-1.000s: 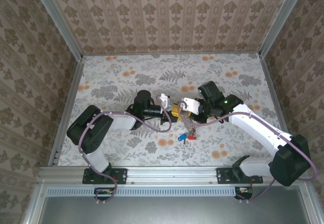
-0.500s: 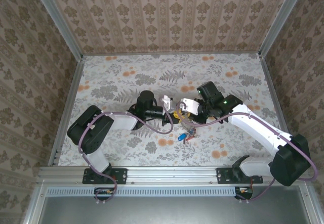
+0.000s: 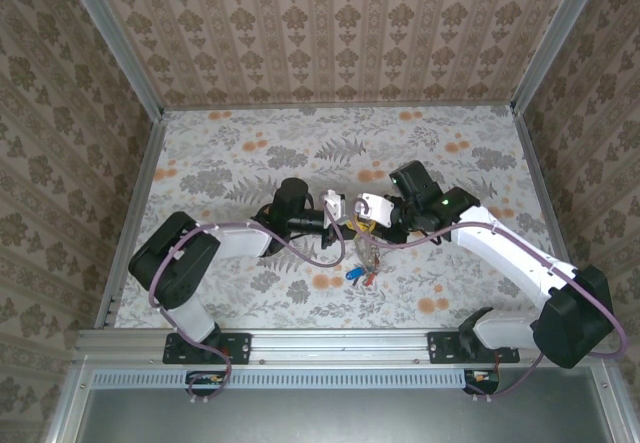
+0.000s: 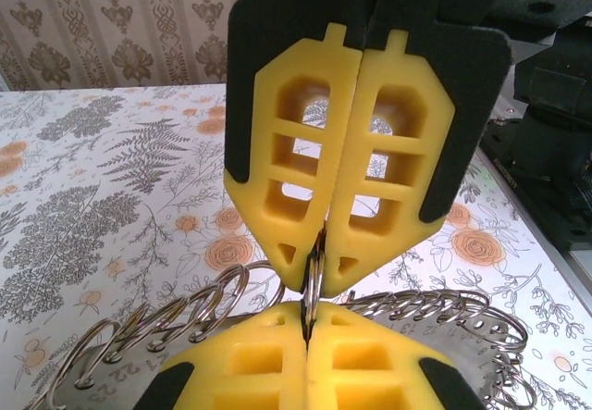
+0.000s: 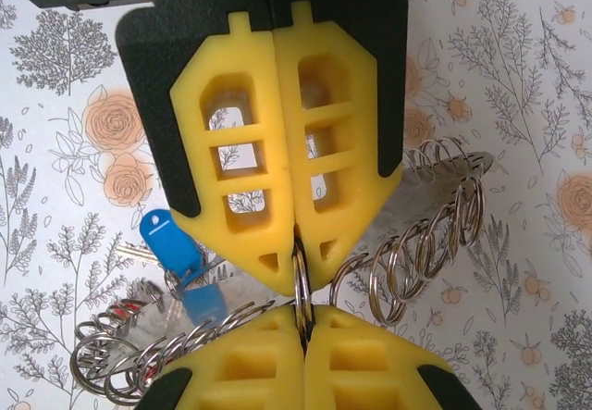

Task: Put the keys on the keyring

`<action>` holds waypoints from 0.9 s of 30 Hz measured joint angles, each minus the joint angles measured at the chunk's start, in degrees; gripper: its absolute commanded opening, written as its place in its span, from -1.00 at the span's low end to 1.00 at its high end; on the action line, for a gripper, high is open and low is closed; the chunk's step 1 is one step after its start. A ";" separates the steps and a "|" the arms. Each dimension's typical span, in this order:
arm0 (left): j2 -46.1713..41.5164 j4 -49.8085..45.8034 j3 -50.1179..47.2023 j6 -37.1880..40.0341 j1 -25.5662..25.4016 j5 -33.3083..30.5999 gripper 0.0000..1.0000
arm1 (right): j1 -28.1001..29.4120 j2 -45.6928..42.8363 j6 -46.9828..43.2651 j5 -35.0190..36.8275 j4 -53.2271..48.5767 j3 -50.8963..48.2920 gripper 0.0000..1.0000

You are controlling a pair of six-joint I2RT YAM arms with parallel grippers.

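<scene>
From above, the left gripper (image 3: 344,225) and the right gripper (image 3: 359,225) meet tip to tip over the middle of the flowered bench (image 3: 230,153), with the keyring (image 3: 366,253) hanging from between them towards the near edge; a blue key (image 3: 354,275) and a red key (image 3: 371,281) sit at its lower end, close together. In the left wrist view the left gripper (image 4: 307,316) has its yellow jaws pressed together on a thin metal loop of the keyring (image 4: 444,304), and the right gripper (image 4: 318,269) faces it from above, jaws also closed on that same loop; the coil fans out to both sides. The right wrist view shows the same pinch from the other side; the right gripper (image 5: 302,322) below, the left gripper (image 5: 296,271) above, both narrow on the ring, the keyring (image 5: 416,253) curling away to the right, and the blue key (image 5: 171,243) lying at the left among the coils, a red key (image 5: 120,316) partly hidden beneath them.
</scene>
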 measured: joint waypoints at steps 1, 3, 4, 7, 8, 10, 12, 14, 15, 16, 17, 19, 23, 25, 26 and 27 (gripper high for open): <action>-0.02 0.13 -0.02 0.00 0.00 0.07 -1.00 | -0.44 -0.11 0.17 -0.70 0.15 -0.15 -0.70; -0.07 0.87 -0.17 -0.09 -0.02 0.39 -1.00 | -1.57 -0.63 0.81 -2.60 0.66 -0.72 -0.62; -0.07 1.51 -0.35 -0.26 -0.02 0.72 -1.00 | -2.32 -1.14 1.11 -3.78 0.94 -1.03 -0.61; -0.07 3.72 -1.38 -1.14 0.02 1.57 -1.00 | -4.50 -3.10 1.86 -6.71 1.66 -1.70 -0.59; -0.07 4.31 -1.68 -1.38 0.04 1.84 -1.00 | -5.01 -3.72 2.03 -7.37 1.77 -1.95 -0.60; -0.07 6.27 -2.38 -2.23 0.17 2.49 -1.00 | -5.84 -4.74 2.10 -8.68 1.77 -2.19 -0.63; 0.07 8.61 -2.80 -3.45 0.44 3.17 -1.00 | -6.23 -5.16 2.14 -9.44 1.92 -2.27 -0.67; 0.52 11.21 -2.95 -4.68 0.74 3.74 -1.00 | -6.25 -5.29 2.10 -9.99 1.95 -2.40 -0.67; 0.92 12.83 -3.04 -5.42 0.79 3.91 -1.00 | -6.25 -5.29 2.10 -10.40 1.95 -2.51 -0.66; 1.31 14.29 -3.17 -6.25 0.90 4.13 -1.00 | -6.25 -5.29 2.12 -10.82 1.92 -2.69 -0.63; 1.64 15.43 -3.23 -6.82 1.07 4.37 -1.00 | -6.25 -5.27 2.12 -11.15 1.92 -2.75 -0.62; 2.34 17.55 -3.34 -8.09 1.16 4.81 -1.00 | -6.25 -5.22 2.16 -12.04 1.92 -2.82 -0.61; 2.67 19.58 -3.50 -9.31 1.16 5.16 -1.00 | -6.25 -5.22 2.47 -13.27 2.78 -3.17 -0.58; 2.67 20.11 -3.50 -9.68 1.16 5.29 -1.00 | -6.25 -5.18 2.62 -13.81 3.30 -3.41 -0.56; 2.67 20.35 -3.50 -9.77 1.16 5.31 -1.00 | -6.25 -5.05 2.73 -13.97 3.48 -3.43 -0.55; 2.67 20.44 -3.50 -9.79 1.16 5.31 -1.00 | -6.25 -4.83 2.86 -14.12 3.58 -3.43 -0.55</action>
